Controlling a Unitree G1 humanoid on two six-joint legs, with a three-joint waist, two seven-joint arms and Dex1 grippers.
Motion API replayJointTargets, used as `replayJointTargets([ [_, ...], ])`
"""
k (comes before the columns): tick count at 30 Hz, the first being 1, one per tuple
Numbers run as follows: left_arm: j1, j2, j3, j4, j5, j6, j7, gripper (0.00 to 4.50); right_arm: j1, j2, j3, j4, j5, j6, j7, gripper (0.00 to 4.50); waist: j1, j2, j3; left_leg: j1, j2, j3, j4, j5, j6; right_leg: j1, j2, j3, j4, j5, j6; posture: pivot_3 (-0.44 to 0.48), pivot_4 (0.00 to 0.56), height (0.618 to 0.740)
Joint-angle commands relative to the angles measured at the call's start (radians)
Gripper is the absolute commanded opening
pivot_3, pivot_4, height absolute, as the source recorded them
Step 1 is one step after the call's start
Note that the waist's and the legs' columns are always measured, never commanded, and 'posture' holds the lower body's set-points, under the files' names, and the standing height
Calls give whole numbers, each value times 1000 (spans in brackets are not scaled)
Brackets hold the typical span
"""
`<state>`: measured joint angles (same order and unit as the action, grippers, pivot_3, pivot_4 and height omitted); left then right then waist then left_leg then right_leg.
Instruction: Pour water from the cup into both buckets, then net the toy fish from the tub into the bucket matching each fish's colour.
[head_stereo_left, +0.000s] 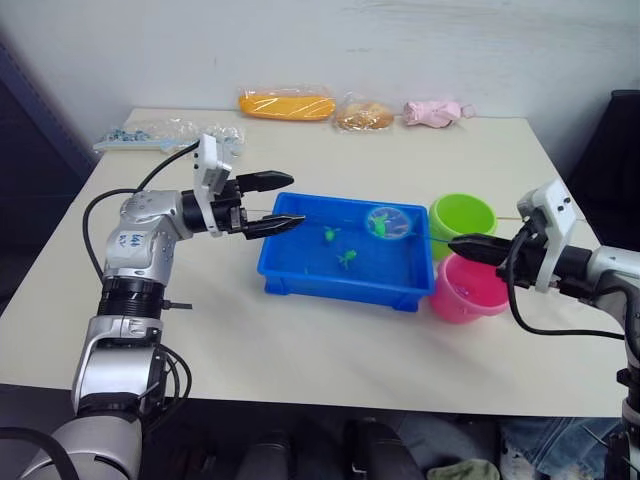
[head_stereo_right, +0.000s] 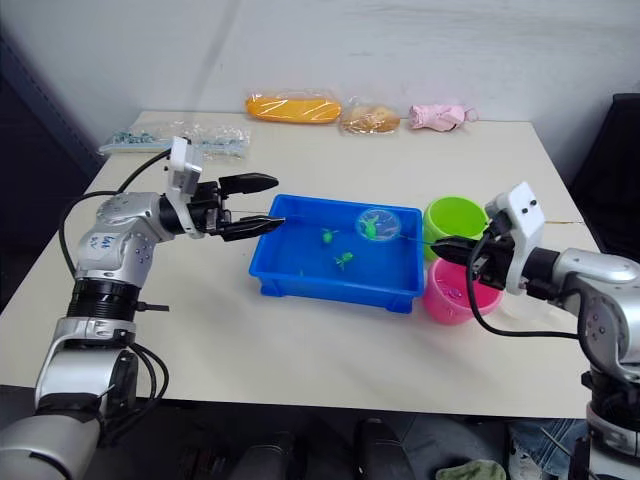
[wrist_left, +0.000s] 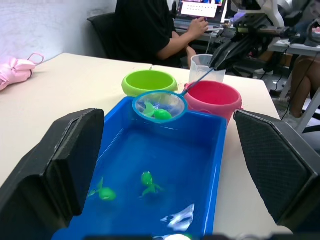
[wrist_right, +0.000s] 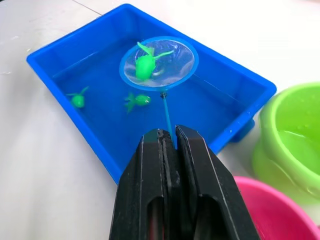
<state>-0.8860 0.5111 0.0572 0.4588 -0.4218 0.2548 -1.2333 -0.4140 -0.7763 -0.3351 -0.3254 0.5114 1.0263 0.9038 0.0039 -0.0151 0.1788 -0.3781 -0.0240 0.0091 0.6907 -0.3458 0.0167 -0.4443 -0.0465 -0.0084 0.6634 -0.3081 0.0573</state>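
Right wrist view looks straight down the right gripper (wrist_right: 175, 137), whose two black fingers are pressed together on the thin handle of the net (wrist_right: 159, 63). Its light blue hoop sits over the far part of the tub (wrist_right: 250, 85), and a green fish (wrist_right: 145, 64) lies in the mesh. Two more green fish (wrist_right: 77, 99) float in the water below, one nearer the middle. Just beside the tub's end stands the green bucket (head_stereo_left: 462, 215), with the pink bucket (head_stereo_left: 470, 290) touching it on the near side and the clear cup (wrist_left: 204, 67) behind them. The left gripper (head_stereo_left: 280, 203) hangs spread wide at the tub's opposite end, holding nothing. The step in hand looks like carrying this catch to the green bucket: keep the hoop level so the fish stays cupped, swing across the tub's rim, then roll the handle only once the hoop is squarely above the green mouth, well off the pink one.
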Motion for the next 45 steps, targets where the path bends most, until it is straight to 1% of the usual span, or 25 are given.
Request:
replayJointTargets([
  [1, -51, -60, -15, 45, 33, -68, 44, 4483, 58, 28, -88, -128, 39, -24, -81, 0, 0, 0, 0, 0, 0, 0, 1, 0, 0, 0, 0, 0, 0, 0, 0, 0, 150, 740],
  [4, -72, -90, -22, 79, 46, -83, 59, 4483, 90, 35, -147, -173, 60, -14, -126, 0, -1, 0, 0, 0, 0, 0, 2, 0, 0, 0, 0, 1, 0, 0, 0, 0, 150, 740],
  [8, -92, -115, -15, 108, 40, -64, 75, 4483, 141, 11, -245, -207, 96, 3, -169, 0, 0, 0, 0, 0, 0, 1, 2, 0, 0, 0, 1, 1, 0, 0, 0, 0, 150, 740],
  [11, -87, -125, -10, 99, 31, -56, 79, 4483, 179, -22, -323, -200, 98, -6, -188, 0, 7, 0, 0, 0, 0, 1, 2, 0, 0, 0, 1, 1, 0, 0, 0, 0, 150, 740],
  [14, -85, -136, -9, 105, 34, -67, 87, 4483, 209, -55, -348, -173, 70, -42, -209, 0, 10, 0, 0, 0, 0, 1, 2, 0, 0, 0, 1, 2, 0, 0, 0, 0, 150, 740],
  [16, -89, -145, -9, 113, 38, -75, 92, 4483, 223, -74, -331, -149, 30, -86, -228, 0, 12, 0, 0, 1, 0, 2, 3, 0, 0, 0, 1, 2, 0, 0, 0, 0, 150, 740],
  [20, -103, -167, -11, 132, 46, -100, 99, 4483, 268, -124, -223, -85, -109, -246, -253, 0, 14, 0, 0, 1, 0, 3, 3, 0, 0, 0, 2, 4, 0, 0, 1, 0, 150, 740],
  [23, -106, -172, -12, 139, 46, -109, 100, 4483, 270, -126, -167, -52, -181, -333, -288, 0, 14, 0, 0, 2, 0, 4, 3, 0, 0, 0, 2, 4, 0, 0, 1, 0, 150, 740],
  [29, -67, -168, -21, 97, 44, -94, 89, 4483, 288, -155, -37, 2, -370, -525, -341, 0, 17, 0, 0, 2, 0, 5, 3, 0, 0, 0, 2, 5, 1, 1, 1, 0, 150, 740],
  [32, -53, -166, -21, 79, 41, -86, 89, 4483, 318, -210, 40, 20, -499, -645, -344, 0, 18, 0, 0, 2, 0, 5, 3, 0, 0, 0, 2, 5, 0, 1, 1, 0, 150, 740],
  [33, -47, -167, -21, 70, 38, -79, 91, 4483, 319, -225, 60, 28, -547, -673, -366, 0, 18, 0, 0, 2, 0, 5, 3, 0, 0, 0, 2, 5, 0, 1, 1, 0, 150, 740],
  [36, -24, -174, -24, 37, 33, -64, 98, 4483, 312, -256, 97, 59, -659, -749, -415, 0, 18, 0, 0, 2, 0, 5, 3, 0, 0, 0, 2, 6, 0, 1, 1, 0, 150, 740],
  [45, 37, -195, -24, -36, 22, -58, 114, 4483, 345, -340, 143, 157, -969, -1039, -576, 0, 17, 0, 0, 2, 0, 6, 4, 0, 0, 0, 3, 6, 1, 1, 1, 0, 150, 740],
])
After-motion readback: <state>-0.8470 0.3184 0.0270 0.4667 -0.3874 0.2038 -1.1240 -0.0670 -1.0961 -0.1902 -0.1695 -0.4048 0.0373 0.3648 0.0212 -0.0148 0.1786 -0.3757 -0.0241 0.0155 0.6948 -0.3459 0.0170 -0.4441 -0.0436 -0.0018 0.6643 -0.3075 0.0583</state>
